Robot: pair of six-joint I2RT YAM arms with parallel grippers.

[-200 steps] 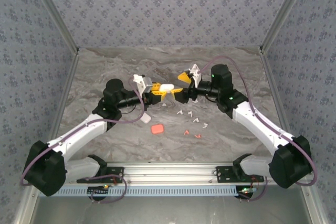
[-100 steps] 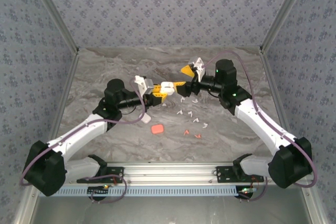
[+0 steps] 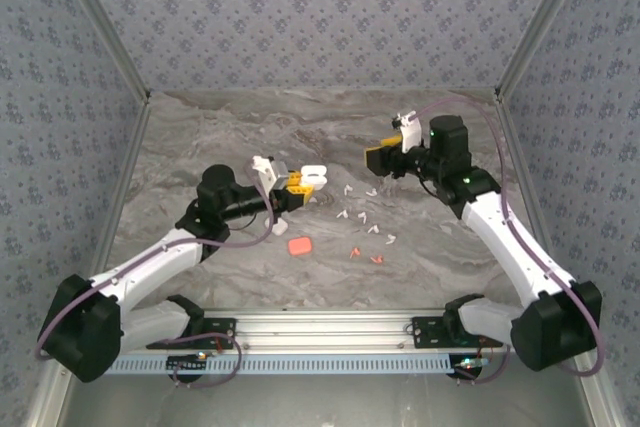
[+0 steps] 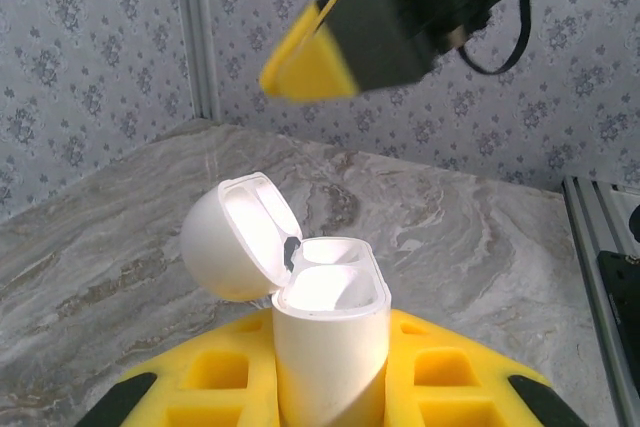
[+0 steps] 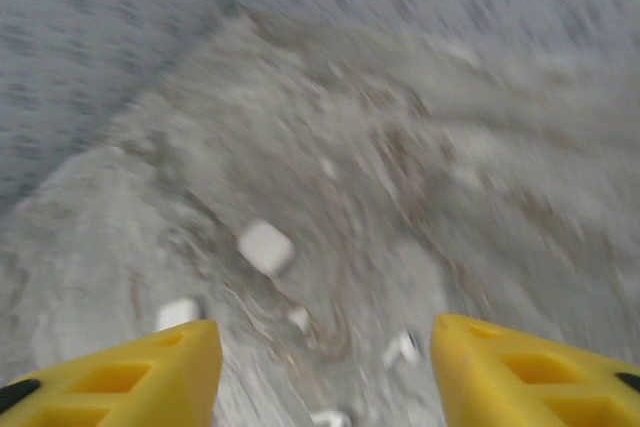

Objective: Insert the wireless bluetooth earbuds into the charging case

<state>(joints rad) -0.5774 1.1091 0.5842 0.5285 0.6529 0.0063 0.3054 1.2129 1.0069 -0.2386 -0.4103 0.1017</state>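
My left gripper (image 3: 296,183) is shut on a white charging case (image 3: 313,175). In the left wrist view the case (image 4: 330,347) stands upright between the yellow fingers (image 4: 440,377). Its lid (image 4: 235,242) is flipped open to the left, and both wells look empty. Several white earbuds (image 3: 360,217) and two red ones (image 3: 377,259) lie scattered on the marble to the right of the case. My right gripper (image 3: 374,158) hangs above the table to the right of the case. In the blurred right wrist view it (image 5: 325,329) is open, with nothing between its fingers.
A red case (image 3: 299,245) lies on the marble table (image 3: 200,137) in front of the left gripper. A small white object (image 3: 276,222) lies by the left wrist. Patterned walls enclose three sides. The right gripper's yellow finger (image 4: 305,57) hangs high in the left wrist view.
My right gripper has pulled away from the case, to the right. The left gripper, still holding the case, has barely moved.
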